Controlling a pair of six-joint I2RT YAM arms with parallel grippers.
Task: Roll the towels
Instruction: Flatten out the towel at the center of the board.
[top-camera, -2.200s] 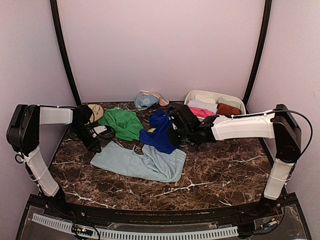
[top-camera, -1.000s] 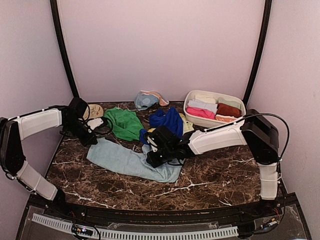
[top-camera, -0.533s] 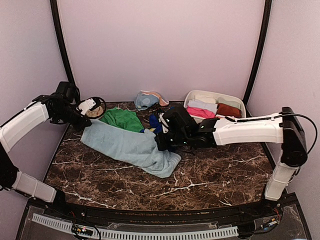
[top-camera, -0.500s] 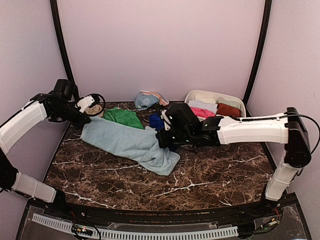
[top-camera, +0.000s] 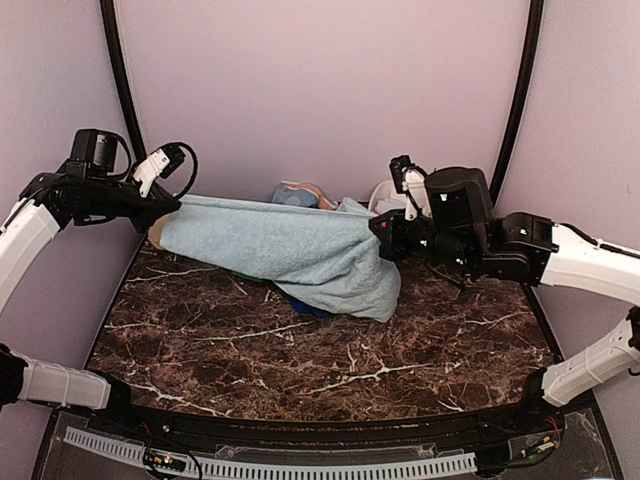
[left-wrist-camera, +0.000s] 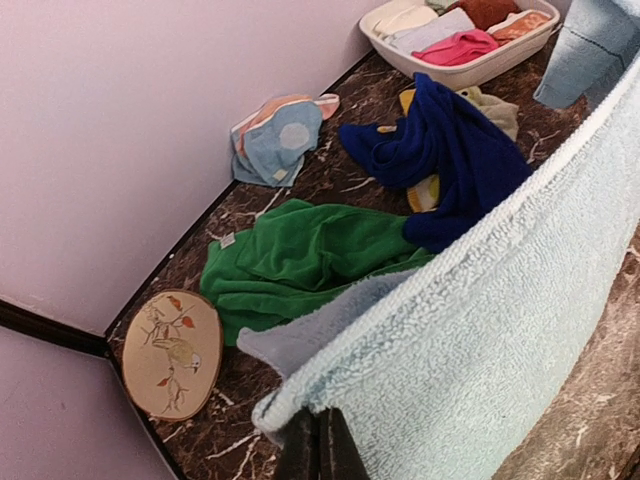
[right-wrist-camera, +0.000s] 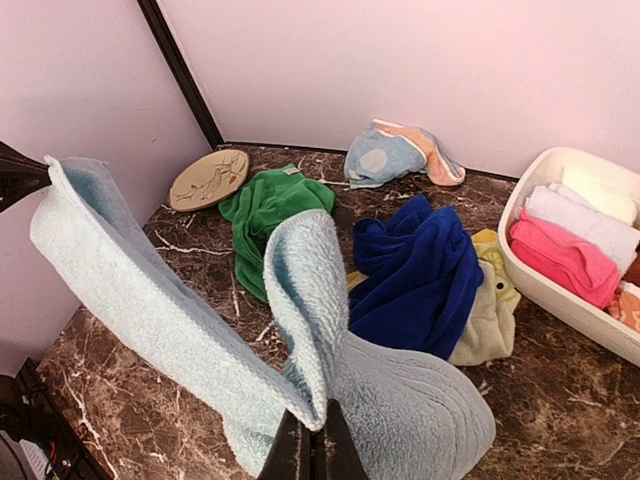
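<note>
Top view: pale pink walls (top-camera: 320, 90) and black poles (top-camera: 125, 100) enclose a dark, white-veined marble table (top-camera: 400, 350). Above it the left claw (top-camera: 165, 208) and right claw (top-camera: 378, 228), each pressed together, pinch opposite ends of the light blue towel (top-camera: 290, 245), which sags between them and hides most things behind. Left wrist view: ahead of the claw lie the green towel (left-wrist-camera: 300, 255) with a white tag (left-wrist-camera: 227, 240) too small to read, a patterned round disc (left-wrist-camera: 172, 352) to the left, the royal blue towel (left-wrist-camera: 450, 150), and farthest the white basin (left-wrist-camera: 470, 70) of rolled towels (left-wrist-camera: 455, 45). Right wrist view: the pinched towel rises from the claw, a yellow-green towel (right-wrist-camera: 495, 300) lies ahead to the right, and a blue-and-peach cloth (right-wrist-camera: 395, 155) lies by the wall.
</note>
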